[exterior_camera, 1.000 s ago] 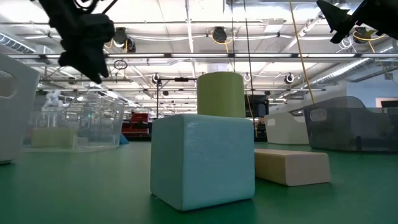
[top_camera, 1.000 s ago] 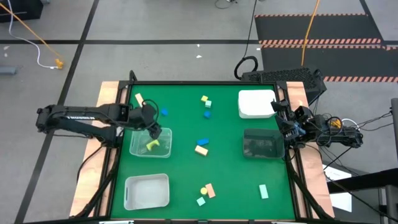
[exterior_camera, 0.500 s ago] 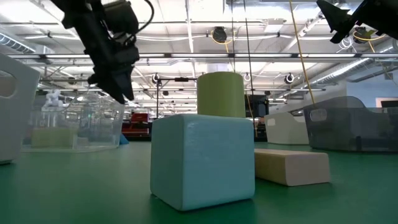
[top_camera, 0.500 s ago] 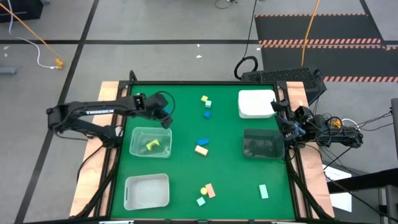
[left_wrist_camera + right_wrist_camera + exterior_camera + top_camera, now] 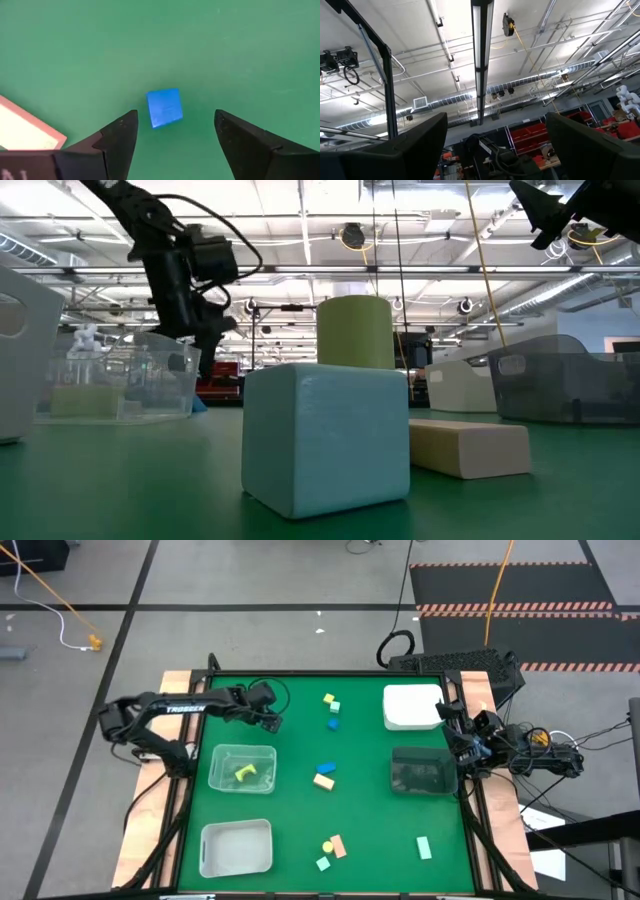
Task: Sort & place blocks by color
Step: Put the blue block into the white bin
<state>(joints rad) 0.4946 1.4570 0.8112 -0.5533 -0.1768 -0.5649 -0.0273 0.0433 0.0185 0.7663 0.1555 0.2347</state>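
Currently the left gripper is held above the far left part of the green table, its jaws spread wide with nothing between them. Directly below it, framed by the 2 fingers in the left wrist view, a small blue cube lies on the mat, untouched. A yellow piece is seen inside the clear tub nearby. Other blocks are scattered over the mat: a yellow and mint pair at the far side, a blue and peach pair in the middle, and a cluster at the near edge. The right gripper is parked at the table's right edge, pointed upward, jaws wide and empty.
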